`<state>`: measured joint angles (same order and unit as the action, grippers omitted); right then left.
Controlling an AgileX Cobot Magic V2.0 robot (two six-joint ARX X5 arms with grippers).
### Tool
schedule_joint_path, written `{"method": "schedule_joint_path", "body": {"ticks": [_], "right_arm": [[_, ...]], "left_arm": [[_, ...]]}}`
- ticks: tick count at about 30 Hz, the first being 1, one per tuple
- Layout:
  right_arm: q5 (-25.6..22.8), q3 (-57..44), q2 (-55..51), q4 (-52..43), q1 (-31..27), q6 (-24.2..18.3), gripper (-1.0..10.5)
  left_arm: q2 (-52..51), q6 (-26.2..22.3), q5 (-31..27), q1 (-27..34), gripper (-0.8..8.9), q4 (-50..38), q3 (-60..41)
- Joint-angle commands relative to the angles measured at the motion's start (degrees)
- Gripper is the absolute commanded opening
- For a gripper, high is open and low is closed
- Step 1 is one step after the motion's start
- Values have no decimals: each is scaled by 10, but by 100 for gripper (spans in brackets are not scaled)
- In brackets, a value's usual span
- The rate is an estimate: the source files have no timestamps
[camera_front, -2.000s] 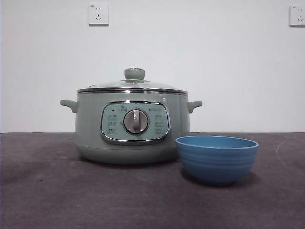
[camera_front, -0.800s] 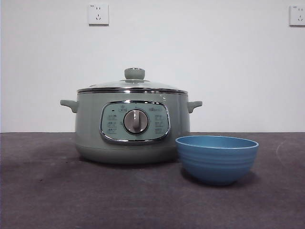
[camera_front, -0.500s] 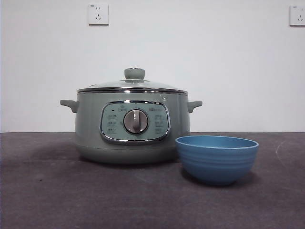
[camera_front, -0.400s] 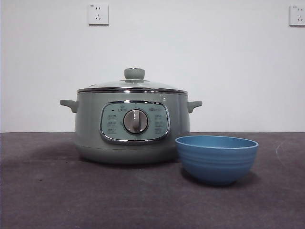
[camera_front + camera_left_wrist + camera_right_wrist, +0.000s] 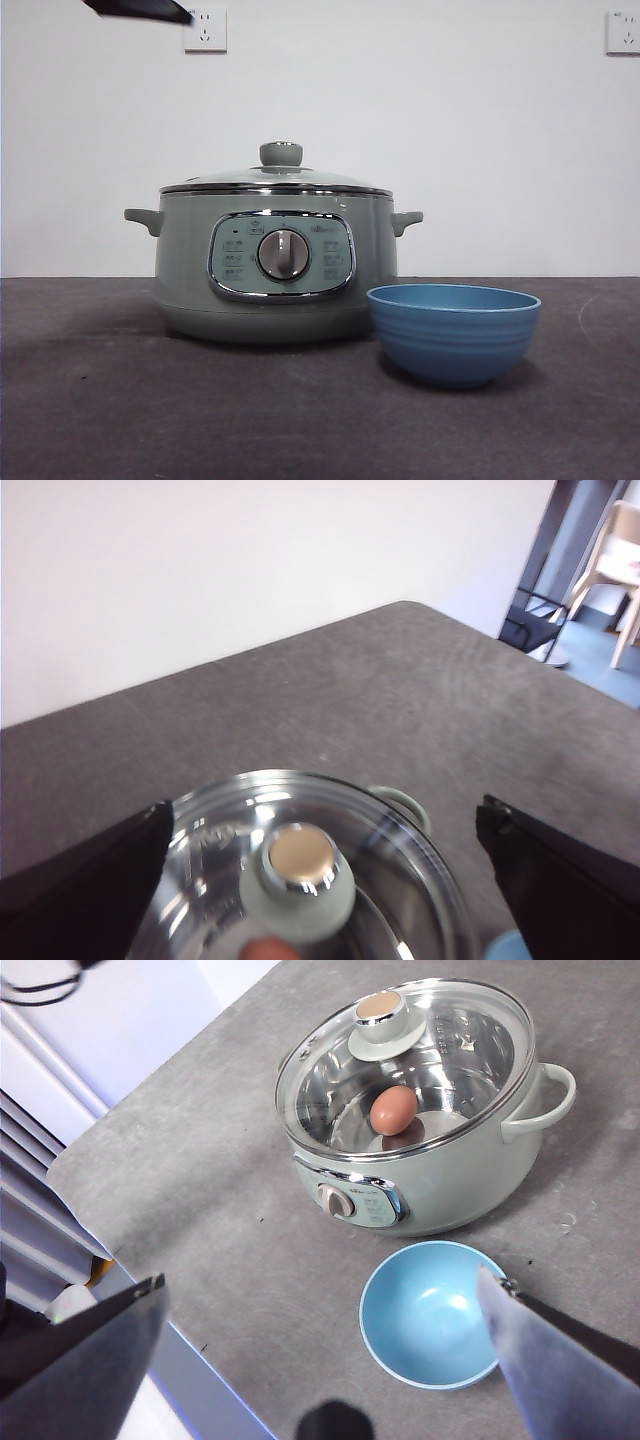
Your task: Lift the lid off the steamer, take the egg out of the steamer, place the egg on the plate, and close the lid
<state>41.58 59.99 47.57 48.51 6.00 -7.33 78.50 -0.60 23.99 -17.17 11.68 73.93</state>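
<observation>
The sage-green steamer (image 5: 185, 270) stands on the dark table with the glass lid (image 5: 275, 180) shut on it, its green knob (image 5: 281, 153) upright. Through the glass, the brown egg (image 5: 394, 1110) lies inside the steamer (image 5: 460, 1195). The blue plate (image 5: 453, 292) sits empty, in front and to the right of the pot. My left gripper (image 5: 325, 808) is open on its way to the knob (image 5: 300, 875), still high and to the left of it and not touching it. My right gripper (image 5: 318, 1280) is open and empty, high above the plate (image 5: 372, 1290).
A black arm tip (image 5: 140, 10) shows at the front view's top left corner. Two wall sockets (image 5: 205, 30) hang on the white wall behind. The table edge (image 5: 190, 1350) runs near the pot's panel side. A chair (image 5: 615, 565) stands beyond the table's far corner.
A black arm tip has come into the front view's top left corner. The steamer, lid and plate stand as before.
</observation>
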Motion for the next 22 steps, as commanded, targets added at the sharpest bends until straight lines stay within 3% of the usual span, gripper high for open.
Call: {"method": "schedule_joint_path", "body": {"ticks": [1, 15, 22], "right_arm": [[0, 2, 1, 0, 1, 0, 537], [-1, 2, 1, 9, 1, 0, 537], [-1, 2, 1, 9, 1, 0, 537]], "left_arm": [[40, -11, -12, -10, 535, -32, 5], [186, -12, -75, -63, 535, -133, 5], [220, -26, -108, -72, 535, -131, 5]]}}
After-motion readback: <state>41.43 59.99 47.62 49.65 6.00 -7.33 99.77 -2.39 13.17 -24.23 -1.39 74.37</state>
